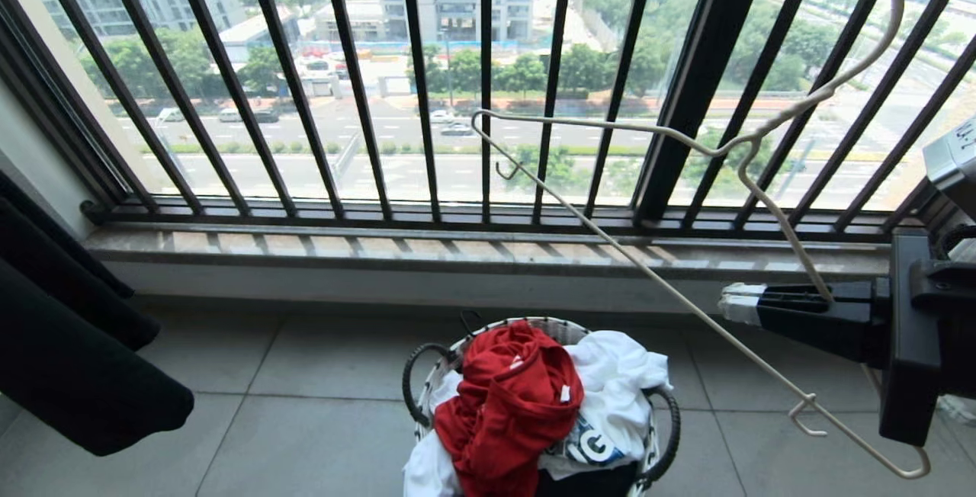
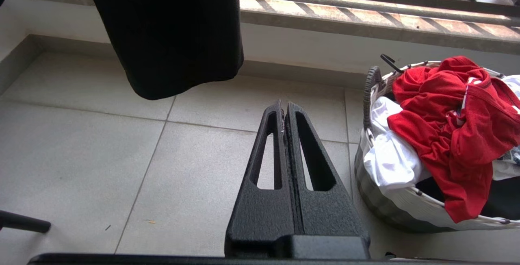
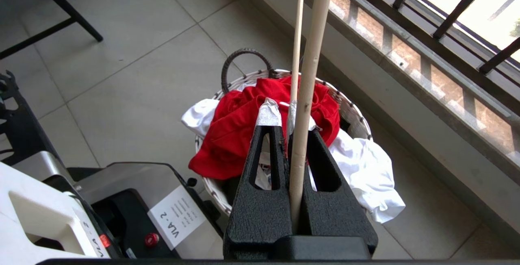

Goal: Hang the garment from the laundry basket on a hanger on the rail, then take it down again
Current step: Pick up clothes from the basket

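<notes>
Only our head view shows the whole hanger (image 1: 690, 148) clamped in our right tool (image 1: 738, 303); our left tool (image 2: 284, 112) hangs closed and empty, garment (image 1: 512, 405) in the laundry basket (image 1: 662, 436).

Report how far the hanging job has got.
Done: the right gripper is shut on the hanger. In hand: nothing else; the left gripper is shut and empty. Left: the red garment lies in the laundry basket; hanging and taking down remain.
</notes>
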Motion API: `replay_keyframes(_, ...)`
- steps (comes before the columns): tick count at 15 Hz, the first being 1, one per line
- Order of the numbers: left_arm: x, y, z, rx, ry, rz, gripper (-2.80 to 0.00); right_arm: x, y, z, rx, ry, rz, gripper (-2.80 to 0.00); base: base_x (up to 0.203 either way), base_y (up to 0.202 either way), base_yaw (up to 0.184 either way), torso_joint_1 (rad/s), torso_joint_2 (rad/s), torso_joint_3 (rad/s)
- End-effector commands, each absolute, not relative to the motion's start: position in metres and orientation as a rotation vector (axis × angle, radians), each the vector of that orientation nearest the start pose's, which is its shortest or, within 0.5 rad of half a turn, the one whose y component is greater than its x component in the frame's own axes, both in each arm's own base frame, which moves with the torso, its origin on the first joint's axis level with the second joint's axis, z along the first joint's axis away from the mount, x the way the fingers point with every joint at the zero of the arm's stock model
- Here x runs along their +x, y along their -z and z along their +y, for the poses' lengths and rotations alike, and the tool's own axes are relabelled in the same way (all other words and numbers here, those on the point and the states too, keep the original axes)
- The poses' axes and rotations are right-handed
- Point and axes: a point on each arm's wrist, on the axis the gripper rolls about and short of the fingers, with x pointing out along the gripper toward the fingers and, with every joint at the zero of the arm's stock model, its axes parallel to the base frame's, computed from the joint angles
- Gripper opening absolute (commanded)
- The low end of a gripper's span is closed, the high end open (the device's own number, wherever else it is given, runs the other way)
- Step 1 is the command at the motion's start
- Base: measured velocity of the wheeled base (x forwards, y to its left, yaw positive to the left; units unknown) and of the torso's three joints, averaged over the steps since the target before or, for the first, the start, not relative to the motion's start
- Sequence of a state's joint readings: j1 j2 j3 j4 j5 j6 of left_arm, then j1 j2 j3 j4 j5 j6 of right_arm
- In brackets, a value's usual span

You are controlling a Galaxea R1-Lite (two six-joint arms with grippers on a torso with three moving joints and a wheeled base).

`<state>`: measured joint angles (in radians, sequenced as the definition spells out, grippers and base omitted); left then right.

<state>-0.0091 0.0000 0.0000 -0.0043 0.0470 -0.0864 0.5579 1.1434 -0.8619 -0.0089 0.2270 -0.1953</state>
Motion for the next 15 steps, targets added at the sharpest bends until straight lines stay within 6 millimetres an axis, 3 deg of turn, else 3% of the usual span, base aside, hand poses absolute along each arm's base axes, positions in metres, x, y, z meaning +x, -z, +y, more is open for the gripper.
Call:
replay_keyframes(1, -0.0227, -0.076, 0.0013, -0.088, -0.038, -0.005, -2.8, 0.1347, -0.2704, 0.0902, -0.23, -0.807, 0.194, -2.8, 0.0, 0.0, 0.0, 0.003, 0.0, -0.206)
replay_keyframes(8, -0.0227, -0.076, 0.0013, -0.088, -0.038, -0.005, -2.8, 0.1324, -0.2721, 0.0884, -0.228, -0.805, 0.183, -2.8, 0.0, 0.0, 0.0, 0.004, 0.0, -0.195)
replay_keyframes(15, -0.0227, -0.076, 0.0013, -0.088, -0.038, -0.005, -2.8, 0.132, -0.2724, 0.0882, -0.228, -0.804, 0.182, -2.8, 0.0, 0.0, 0.0, 0.001, 0.0, -0.026)
